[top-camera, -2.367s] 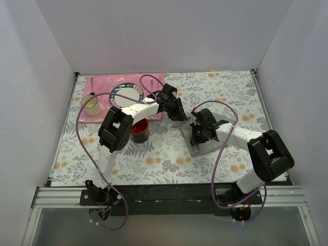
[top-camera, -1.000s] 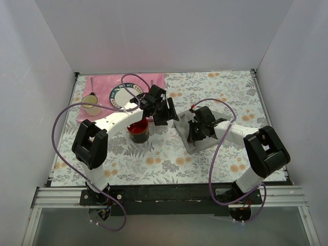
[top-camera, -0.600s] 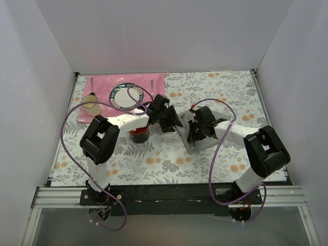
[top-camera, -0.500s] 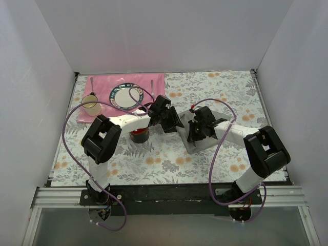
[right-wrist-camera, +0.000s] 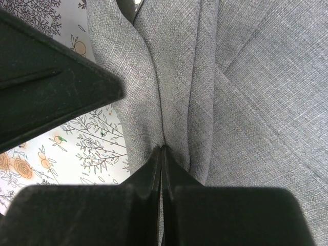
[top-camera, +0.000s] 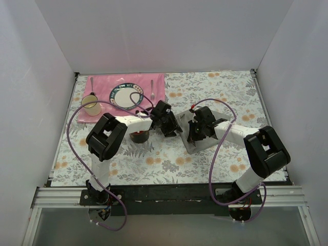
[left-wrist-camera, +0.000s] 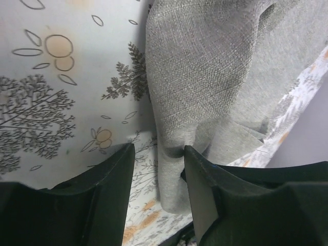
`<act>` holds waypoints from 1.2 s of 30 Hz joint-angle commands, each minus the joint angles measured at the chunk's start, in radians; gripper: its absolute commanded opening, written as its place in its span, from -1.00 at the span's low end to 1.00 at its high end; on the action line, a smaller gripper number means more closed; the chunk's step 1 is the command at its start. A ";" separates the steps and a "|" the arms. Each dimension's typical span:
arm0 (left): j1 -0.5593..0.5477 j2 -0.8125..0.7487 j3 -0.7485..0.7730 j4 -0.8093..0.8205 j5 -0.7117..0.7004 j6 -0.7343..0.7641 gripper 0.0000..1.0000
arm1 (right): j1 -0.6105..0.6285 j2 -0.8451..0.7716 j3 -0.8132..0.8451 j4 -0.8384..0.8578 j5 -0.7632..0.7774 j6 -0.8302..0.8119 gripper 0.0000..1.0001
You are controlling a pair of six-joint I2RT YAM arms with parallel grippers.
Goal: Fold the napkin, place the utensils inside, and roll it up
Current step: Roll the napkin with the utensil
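The plain mid-grey cloth napkin [top-camera: 199,145] lay right of centre on the floral bench [top-camera: 164,160], the right gripper [right-wrist-camera: 162,154] pinching its fold, and the left gripper [left-wrist-camera: 158,154], jaws apart astride its edge, would do best to bite deep before lifting.

Two white arms [top-camera: 234,134] with black joints trail looping purple cables [top-camera: 68,137].

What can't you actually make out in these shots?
Top view: the left end effector and right end effector cover much of the napkin, so its folded shape is unclear.
Wrist views: frame edges crop the napkin; whether anything lies inside its folds is hidden.
Top view: the utensil on the placemat is too small to tell fork from spoon.
Top view: the left arm hides part of the red bowl.
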 commanded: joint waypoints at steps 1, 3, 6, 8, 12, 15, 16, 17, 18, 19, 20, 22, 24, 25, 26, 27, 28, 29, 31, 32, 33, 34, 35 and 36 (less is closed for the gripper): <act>-0.005 0.033 -0.007 0.058 -0.042 -0.006 -0.15 | 0.008 0.092 -0.084 -0.099 0.082 -0.042 -0.97; -0.005 0.047 0.002 0.062 -0.037 -0.010 -0.16 | 0.009 0.092 -0.084 -0.099 0.082 -0.040 -0.97; -0.005 0.074 0.008 0.074 -0.036 -0.018 -0.21 | 0.008 0.087 -0.083 -0.099 0.082 -0.044 -0.97; -0.005 0.090 0.014 0.072 -0.035 -0.018 -0.28 | 0.009 0.087 -0.078 -0.100 0.082 -0.043 -0.97; -0.006 0.091 0.013 0.051 -0.078 -0.021 -0.41 | 0.009 0.081 -0.077 -0.102 0.084 -0.045 -0.97; -0.006 0.094 0.014 0.045 -0.098 -0.024 -0.56 | 0.009 0.084 -0.075 -0.103 0.080 -0.047 -0.97; -0.006 0.094 0.017 0.042 -0.104 -0.019 -0.66 | 0.009 0.082 -0.074 -0.103 0.080 -0.048 -0.97; -0.008 0.093 0.020 0.036 -0.114 -0.018 -0.76 | 0.009 0.081 -0.075 -0.103 0.082 -0.050 -0.97; -0.009 0.093 0.026 0.016 -0.120 -0.016 -0.96 | 0.009 0.081 -0.075 -0.103 0.084 -0.054 -0.97; -0.011 0.094 0.041 0.005 -0.129 -0.007 -1.00 | 0.009 0.078 -0.075 -0.105 0.087 -0.056 -0.97; -0.014 0.097 0.054 -0.012 -0.134 -0.006 -1.00 | 0.009 0.078 -0.074 -0.113 0.093 -0.060 -0.97; -0.015 0.113 0.080 -0.078 -0.125 -0.007 -1.00 | 0.012 0.073 -0.066 -0.117 0.096 -0.066 -0.97; -0.017 0.139 0.137 -0.169 -0.121 -0.009 -1.00 | 0.015 0.072 -0.060 -0.119 0.091 -0.071 -0.97; -0.021 0.146 0.161 -0.200 -0.123 -0.004 -1.00 | 0.017 0.072 -0.057 -0.119 0.087 -0.074 -0.97; -0.025 0.157 0.217 -0.243 -0.134 0.001 -1.00 | 0.020 0.072 -0.054 -0.119 0.079 -0.079 -0.97; -0.029 0.187 0.256 -0.344 -0.144 0.004 -1.00 | 0.024 0.069 -0.049 -0.119 0.073 -0.080 -0.97; -0.037 0.203 0.290 -0.389 -0.158 0.010 -1.00 | 0.032 0.064 -0.051 -0.116 0.067 -0.086 -0.97; -0.043 0.218 0.352 -0.437 -0.184 0.010 -1.00 | 0.037 0.058 -0.049 -0.116 0.065 -0.088 -0.97; -0.051 0.252 0.391 -0.535 -0.187 0.008 -1.00 | 0.040 0.041 -0.046 -0.120 0.061 -0.093 -0.97; -0.054 0.260 0.402 -0.552 -0.174 0.007 -1.00 | 0.041 0.030 -0.043 -0.122 0.056 -0.102 -0.97; -0.054 0.267 0.413 -0.579 -0.163 -0.001 -1.00 | 0.043 0.020 -0.041 -0.125 0.054 -0.106 -0.97; -0.054 0.280 0.417 -0.589 -0.151 -0.004 -1.00 | 0.043 -0.005 -0.034 -0.137 0.054 -0.108 -0.97; -0.055 0.284 0.422 -0.601 -0.143 -0.004 -1.00 | 0.046 -0.020 -0.032 -0.143 0.054 -0.116 -0.97; -0.055 0.289 0.431 -0.618 -0.137 -0.006 -1.00 | 0.046 -0.036 -0.031 -0.151 0.054 -0.122 -0.97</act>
